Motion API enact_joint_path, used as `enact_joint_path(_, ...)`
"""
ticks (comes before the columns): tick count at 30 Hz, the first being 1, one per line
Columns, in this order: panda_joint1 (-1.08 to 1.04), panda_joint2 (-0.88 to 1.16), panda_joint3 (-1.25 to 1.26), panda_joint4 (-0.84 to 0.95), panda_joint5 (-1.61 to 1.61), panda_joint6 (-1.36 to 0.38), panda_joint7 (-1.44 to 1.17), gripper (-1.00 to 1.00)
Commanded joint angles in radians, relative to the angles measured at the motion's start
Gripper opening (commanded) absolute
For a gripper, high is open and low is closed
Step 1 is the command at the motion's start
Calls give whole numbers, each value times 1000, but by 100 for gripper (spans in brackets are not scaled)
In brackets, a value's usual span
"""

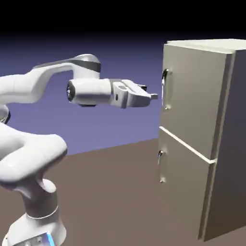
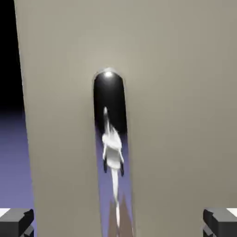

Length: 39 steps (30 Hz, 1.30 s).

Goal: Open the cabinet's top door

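Note:
The tall beige cabinet [image 1: 204, 129] stands at the exterior view's right with both doors shut. Its top door [image 1: 192, 98] carries a vertical silver bar handle [image 1: 166, 89] near its left edge. My gripper [image 1: 153, 96] is held level, pointing at that handle and a short gap away from it, touching nothing. In the hand view the shiny handle [image 2: 110, 139] runs down the middle of the beige top door [image 2: 176, 115]. The two grey fingertips [image 2: 16, 221] sit wide apart at the bottom corners, so the gripper [image 2: 118, 222] is open and empty.
The shorter lower door [image 1: 185, 187] has a small handle [image 1: 161, 166] below the top one. The brown floor [image 1: 110, 192] spreads beneath the arm. My white arm's base and elbow [image 1: 29, 163] fill the exterior view's left.

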Motion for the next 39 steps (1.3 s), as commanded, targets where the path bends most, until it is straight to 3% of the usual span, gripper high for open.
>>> enact_joint_path(1, -18, -16, 18, 1, 44, -9, -25, 0)
enact_joint_path(9, -212, 22, 116, 128, 189, -66, -93, 0)
enact_joint_path(10, -212, 22, 116, 128, 189, -66, -93, -100)
enact_joint_path(25, -78, 42, -353, -196, -159, -668, -261, -100)
enact_joint_path(39, -228, 401, -816, -116, -717, -1227, -516, -100)
